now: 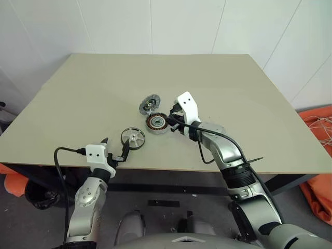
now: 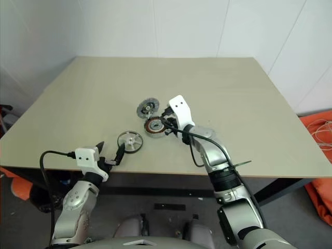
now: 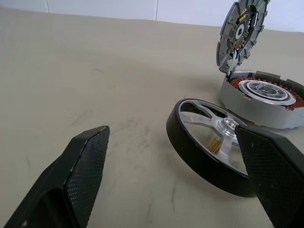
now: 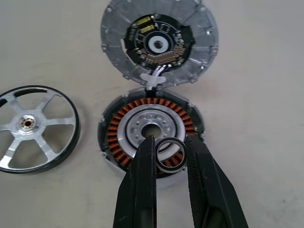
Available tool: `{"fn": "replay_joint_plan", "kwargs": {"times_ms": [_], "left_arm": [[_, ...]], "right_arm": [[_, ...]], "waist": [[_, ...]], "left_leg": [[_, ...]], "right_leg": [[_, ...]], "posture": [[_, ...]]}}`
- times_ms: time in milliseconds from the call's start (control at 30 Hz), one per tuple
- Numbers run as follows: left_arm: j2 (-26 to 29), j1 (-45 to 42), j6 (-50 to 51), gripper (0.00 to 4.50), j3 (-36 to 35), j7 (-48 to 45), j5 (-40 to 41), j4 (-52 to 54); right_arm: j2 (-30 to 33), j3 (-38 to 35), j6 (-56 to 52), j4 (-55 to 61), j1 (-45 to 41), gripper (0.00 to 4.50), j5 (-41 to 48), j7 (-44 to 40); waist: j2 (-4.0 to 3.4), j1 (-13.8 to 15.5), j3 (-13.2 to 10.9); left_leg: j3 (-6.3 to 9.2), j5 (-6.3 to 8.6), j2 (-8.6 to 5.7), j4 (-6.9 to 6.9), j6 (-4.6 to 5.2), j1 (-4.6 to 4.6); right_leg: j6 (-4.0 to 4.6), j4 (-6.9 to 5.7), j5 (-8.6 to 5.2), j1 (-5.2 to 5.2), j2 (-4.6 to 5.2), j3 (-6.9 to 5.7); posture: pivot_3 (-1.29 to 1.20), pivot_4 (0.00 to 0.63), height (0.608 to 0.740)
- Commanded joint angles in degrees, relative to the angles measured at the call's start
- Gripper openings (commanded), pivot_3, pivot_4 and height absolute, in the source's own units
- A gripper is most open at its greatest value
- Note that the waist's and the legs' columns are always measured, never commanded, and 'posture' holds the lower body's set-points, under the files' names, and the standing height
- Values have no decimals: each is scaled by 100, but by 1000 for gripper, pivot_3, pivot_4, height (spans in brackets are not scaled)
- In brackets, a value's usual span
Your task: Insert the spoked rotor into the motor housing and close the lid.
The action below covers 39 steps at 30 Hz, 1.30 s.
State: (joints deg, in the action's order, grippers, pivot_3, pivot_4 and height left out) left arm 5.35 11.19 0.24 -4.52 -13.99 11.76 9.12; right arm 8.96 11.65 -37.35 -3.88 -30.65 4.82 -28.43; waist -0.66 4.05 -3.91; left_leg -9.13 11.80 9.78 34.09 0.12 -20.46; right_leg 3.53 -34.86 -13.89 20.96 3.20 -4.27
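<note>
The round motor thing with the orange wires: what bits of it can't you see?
- Motor housing: near rim hidden in the right wrist view by the right gripper and its small ring.
- Far side cut by the left wrist view's edge.
- Lid: outer face faces away.

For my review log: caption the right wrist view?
Right end effector holds small dark metal ring over round copper-wound motor housing.

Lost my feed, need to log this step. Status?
Left tool open beside rotor. Right tool shut on small ring over housing. Lid open behind housing. Rotor not yet in.
</note>
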Motion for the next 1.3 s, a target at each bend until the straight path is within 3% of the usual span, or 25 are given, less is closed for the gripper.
{"fn": "replay_joint_plan", "kwargs": {"times_ms": [33,1300], "left_arm": [[-10,-40,-131,4500,-22,-10,47,88],[-8,50,-334,4500,-20,-118,37,-92]], "right_arm": [[-118,120,79,37,-219,565,14,-18],[-686,30,1584,-2763,-1318,565,-350,165]], "waist": [[0,-4,0],[0,-11,0]], "left_leg": [[0,0,0,0,0,0],[0,0,1,0,-1,-5]], "right_leg": [[0,0,0,0,0,0],[4,-4,2,5,0,0]], "posture": [[0,0,740],[0,0,740]]}}
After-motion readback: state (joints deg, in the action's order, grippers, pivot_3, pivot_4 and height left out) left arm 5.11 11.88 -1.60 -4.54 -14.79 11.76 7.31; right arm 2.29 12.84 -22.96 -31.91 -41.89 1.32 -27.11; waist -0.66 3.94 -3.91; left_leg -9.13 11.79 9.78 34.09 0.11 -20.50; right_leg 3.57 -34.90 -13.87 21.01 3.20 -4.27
